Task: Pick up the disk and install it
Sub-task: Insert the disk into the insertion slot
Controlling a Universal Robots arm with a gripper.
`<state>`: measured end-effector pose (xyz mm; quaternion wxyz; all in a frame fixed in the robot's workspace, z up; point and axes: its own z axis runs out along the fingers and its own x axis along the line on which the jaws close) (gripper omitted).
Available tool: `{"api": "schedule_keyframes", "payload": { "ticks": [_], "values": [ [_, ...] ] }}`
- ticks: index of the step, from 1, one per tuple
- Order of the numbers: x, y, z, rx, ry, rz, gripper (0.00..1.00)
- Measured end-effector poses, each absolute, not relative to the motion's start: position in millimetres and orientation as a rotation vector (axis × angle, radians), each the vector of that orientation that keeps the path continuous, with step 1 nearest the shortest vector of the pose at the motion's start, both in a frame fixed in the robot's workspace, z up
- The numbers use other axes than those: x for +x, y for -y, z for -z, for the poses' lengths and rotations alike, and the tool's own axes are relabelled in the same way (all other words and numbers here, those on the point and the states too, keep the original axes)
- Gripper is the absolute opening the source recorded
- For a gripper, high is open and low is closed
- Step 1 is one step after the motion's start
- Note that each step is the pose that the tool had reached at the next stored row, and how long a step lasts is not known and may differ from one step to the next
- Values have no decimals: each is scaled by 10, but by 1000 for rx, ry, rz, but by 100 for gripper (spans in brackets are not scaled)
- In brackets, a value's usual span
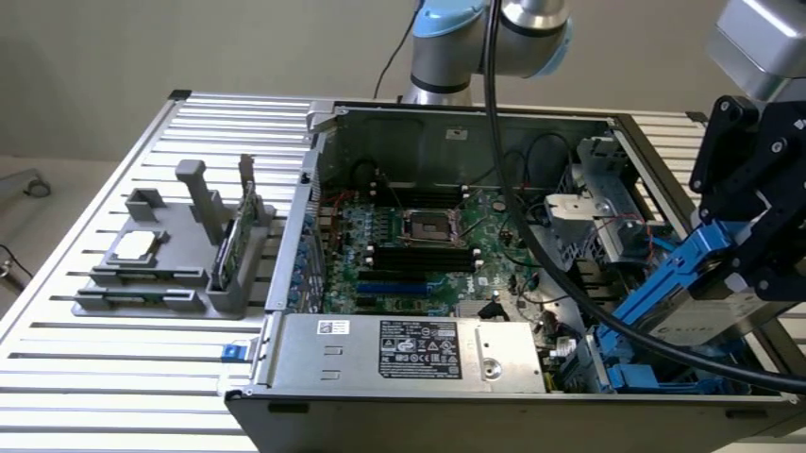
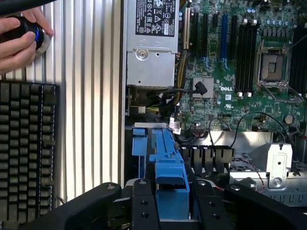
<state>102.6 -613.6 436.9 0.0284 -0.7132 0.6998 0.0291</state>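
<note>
The disk [image 1: 713, 317], a silver-grey drive in a bright blue carrier, hangs tilted over the right front corner of the open computer case [image 1: 377, 396] in the exterior view. My gripper [image 1: 741, 269] is shut on it, with the black fingers [image 2: 144, 206] clamped on either side of the blue carrier [image 2: 170, 165]. In the wrist view my gripper [image 2: 173, 208] holds the carrier's end just above a blue drive bay [image 2: 140, 143] inside the case. The disk's lower end sits close over the blue bay rails [image 1: 629, 373]; whether it touches them I cannot tell.
Inside the case are the motherboard [image 1: 416, 236] and a silver power supply [image 1: 403, 349]. A black cable [image 1: 567, 293] crosses above the bay. A grey fixture [image 1: 164, 283] with a chip [image 1: 136, 247] and green card [image 1: 233, 241] stands left. A keyboard [image 2: 24, 148] and a person's hands [image 2: 19, 38] lie beside the case.
</note>
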Motion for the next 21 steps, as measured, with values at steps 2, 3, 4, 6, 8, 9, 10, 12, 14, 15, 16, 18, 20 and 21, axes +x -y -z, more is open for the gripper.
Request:
{"api": "schedule_keyframes", "payload": {
  "ticks": [2,3,4,6,8,9,10,12,14,15,16,18,20,21],
  "values": [
    [1033,6142,-4363,-2200,-2159,-91,33],
    [1036,6145,-4359,-2200,-2159,-92,33],
    [1037,6148,-4354,-2199,-2158,-92,33],
    [1038,6153,-4337,-2199,-2158,-93,33],
    [1038,6159,-4318,-2198,-2158,-94,33],
    [1038,6162,-4309,-2198,-2158,-94,33],
    [1038,6165,-4301,-2198,-2158,-94,33],
    [1038,6171,-4285,-2197,-2158,-95,33],
    [1038,6178,-4268,-2197,-2158,-95,33],
    [1038,6181,-4259,-2197,-2158,-96,33],
    [1038,6184,-4249,-2196,-2157,-96,33],
    [1038,6191,-4228,-2196,-2157,-97,33],
    [1038,6197,-4207,-2196,-2157,-98,33],
    [1038,6200,-4198,-2195,-2156,-98,33]
  ]
}}
